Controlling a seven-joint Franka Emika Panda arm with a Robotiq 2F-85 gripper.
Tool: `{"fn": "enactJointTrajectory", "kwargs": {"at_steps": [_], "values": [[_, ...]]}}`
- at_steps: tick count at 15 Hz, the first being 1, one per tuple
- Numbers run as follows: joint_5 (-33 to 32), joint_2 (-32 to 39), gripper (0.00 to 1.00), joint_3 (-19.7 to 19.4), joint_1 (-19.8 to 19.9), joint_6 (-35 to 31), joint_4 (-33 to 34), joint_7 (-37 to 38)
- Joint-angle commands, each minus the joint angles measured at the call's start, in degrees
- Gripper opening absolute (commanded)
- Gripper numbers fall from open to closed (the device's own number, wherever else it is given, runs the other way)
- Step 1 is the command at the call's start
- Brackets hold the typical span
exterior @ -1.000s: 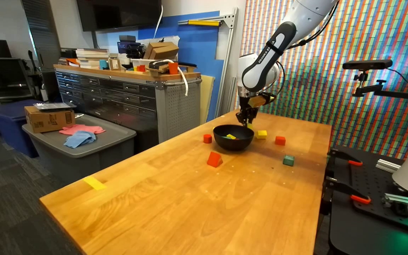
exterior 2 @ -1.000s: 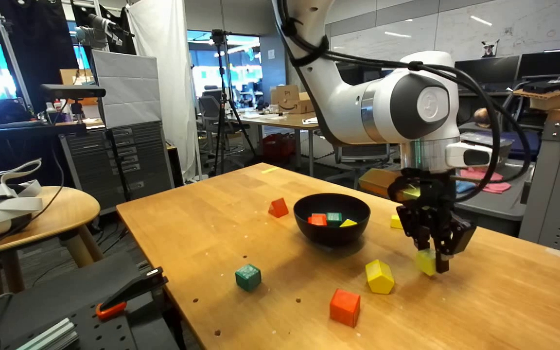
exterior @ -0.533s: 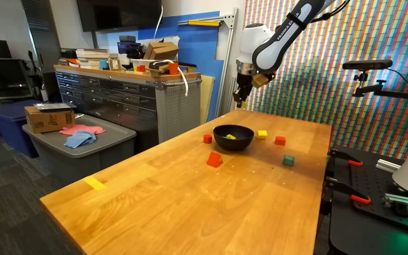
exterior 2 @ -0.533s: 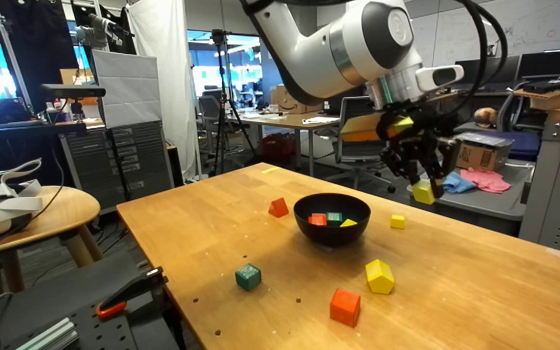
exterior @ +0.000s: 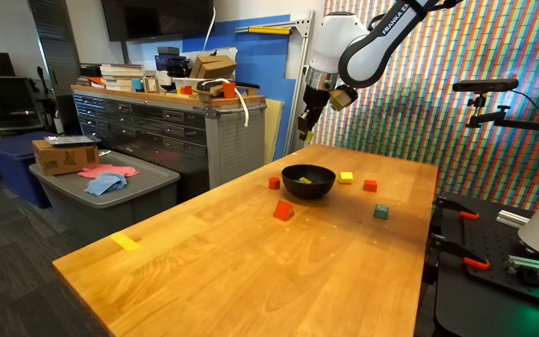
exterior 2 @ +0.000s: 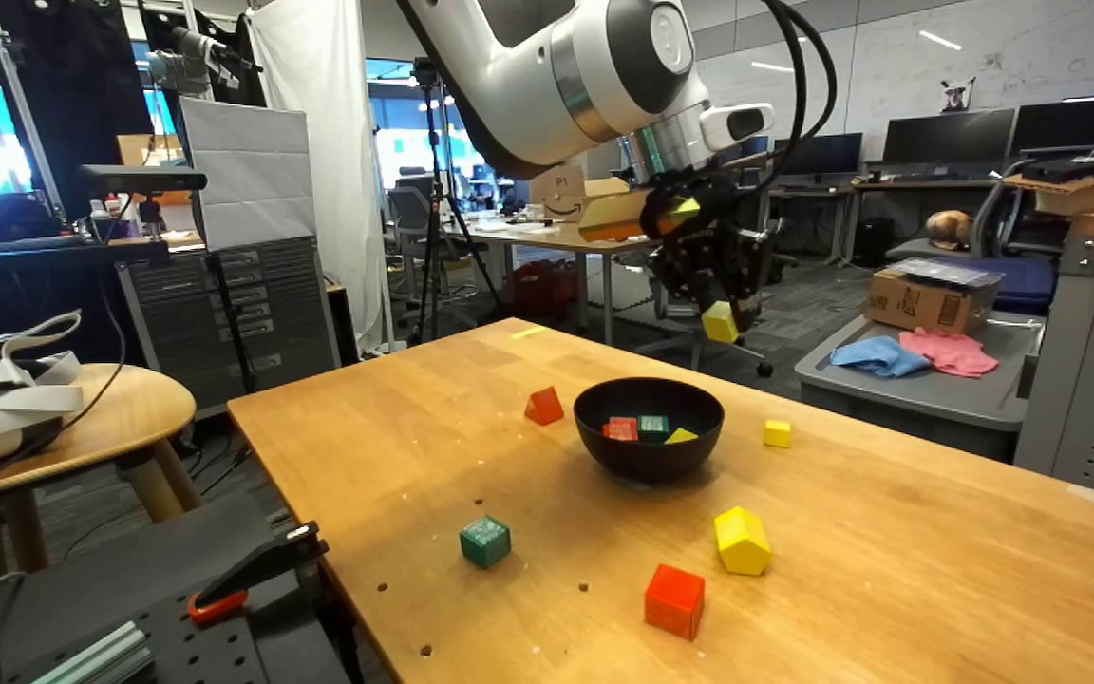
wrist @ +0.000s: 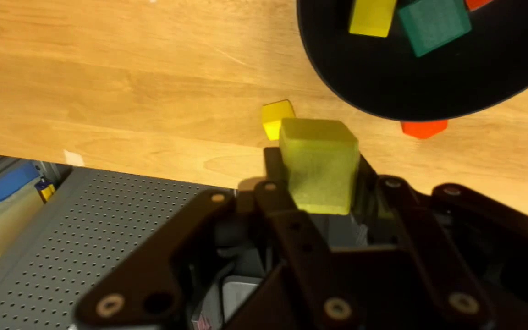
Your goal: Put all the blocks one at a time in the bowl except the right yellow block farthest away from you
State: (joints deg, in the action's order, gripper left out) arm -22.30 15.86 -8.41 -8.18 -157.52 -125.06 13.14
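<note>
Jutting seemingly a little beyond fingers [wrist: 274, 166] closed against its sides, a yellow block [wrist: 321, 174].

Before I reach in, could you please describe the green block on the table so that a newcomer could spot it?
On the wooden table, find the black bowl. In an exterior view, the green block sits below and left of it, the only green one outside the bowl.

— The black bowl [exterior 2: 647, 464]?

— Upright on the table [exterior 2: 367, 427]; inside, a red block [exterior 2: 621, 429], green block [exterior 2: 652, 427], yellow block [exterior 2: 681, 436].

— Around it?

— Red wedge [exterior 2: 544, 406], small red piece [exterior: 274, 183], red cube [exterior 2: 674, 601], green cube [exterior 2: 485, 542], yellow prism [exterior 2: 742, 541], small yellow cube [exterior 2: 777, 434].

— And the airborne yellow block [exterior 2: 720, 322]?

— Slightly tilted, gripped between the fingers [wrist: 273, 165].
</note>
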Motion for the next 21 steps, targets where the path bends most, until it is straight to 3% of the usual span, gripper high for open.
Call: {"fn": "enactJointTrajectory", "kwargs": {"at_steps": [1,9,10,11,16,21], "values": [[-0.2,2.2,0.12,1.2,0.0,-3.5,0.0,0.4],[3.3,7.7,0.12,3.6,0.0,-1.3,-0.1,-3.3],[3.4,7.6,0.41,3.9,0.0,-1.2,-0.4,-3.9],[3.1,7.2,0.59,4.0,-0.1,-0.4,-0.8,-4.8],[1.1,1.1,0.97,3.4,0.6,3.2,-3.7,-9.9],[3.9,-9.7,1.0,4.5,6.0,5.6,-8.9,-19.2]]}}
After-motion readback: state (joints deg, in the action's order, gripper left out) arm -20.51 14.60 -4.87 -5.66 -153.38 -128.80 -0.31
